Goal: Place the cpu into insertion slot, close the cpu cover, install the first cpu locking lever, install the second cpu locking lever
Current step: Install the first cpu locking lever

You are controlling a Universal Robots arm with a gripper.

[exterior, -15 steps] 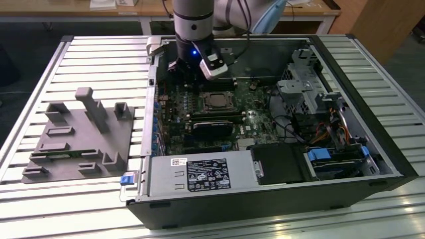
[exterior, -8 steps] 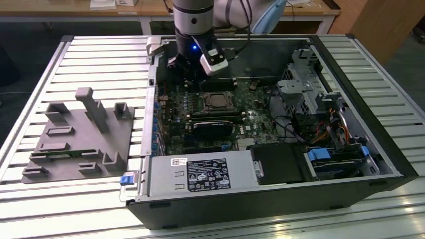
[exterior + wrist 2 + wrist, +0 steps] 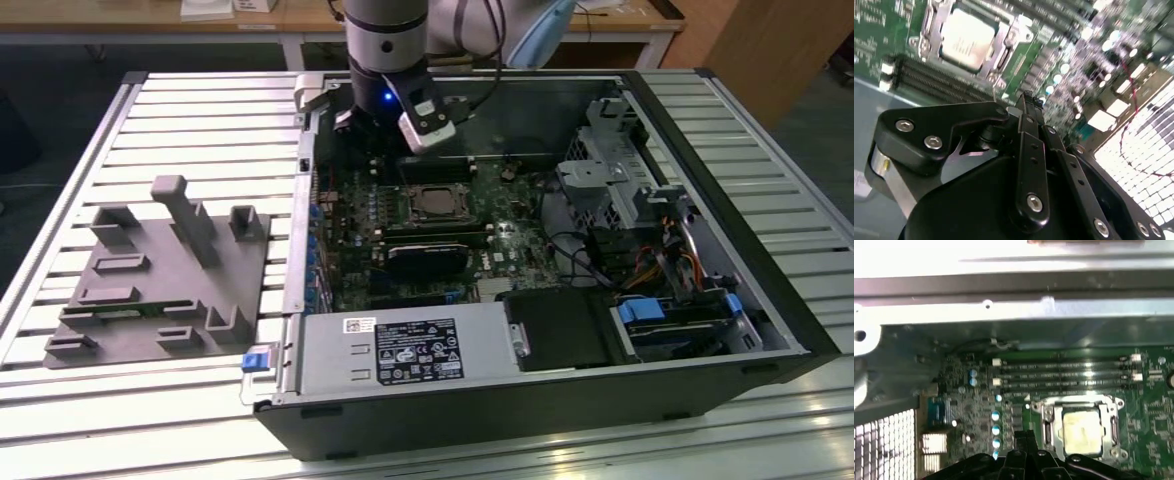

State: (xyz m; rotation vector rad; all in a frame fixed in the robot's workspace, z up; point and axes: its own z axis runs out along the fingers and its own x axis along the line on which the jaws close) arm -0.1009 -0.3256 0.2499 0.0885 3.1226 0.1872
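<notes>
A slatted metal table (image 3: 120, 110) carries a black computer case (image 3: 747, 290) lying open on its side, with a grey fixture tray (image 3: 160, 290) on the slats at the exterior view's left. The arm reaches down into the case at its far side, above the green board (image 3: 514, 240).

In both wrist views the gripper (image 3: 1028, 97) has its black fingers (image 3: 1021, 440) drawn together, and I see nothing held between them. They hang above the board without touching it.

The cpu (image 3: 1081, 432), with its pale metal face up, sits in the slot (image 3: 1060, 415) just past the fingertips and a little to one side, apart from them. The cover (image 3: 1048, 415), a silvery frame, lies flat around the chip. In the exterior view the cpu is near the gripper, on the side towards the camera. Long black memory slots (image 3: 1064, 375) run beside the socket, farther from the fingers than the chip in the first wrist view.
</notes>
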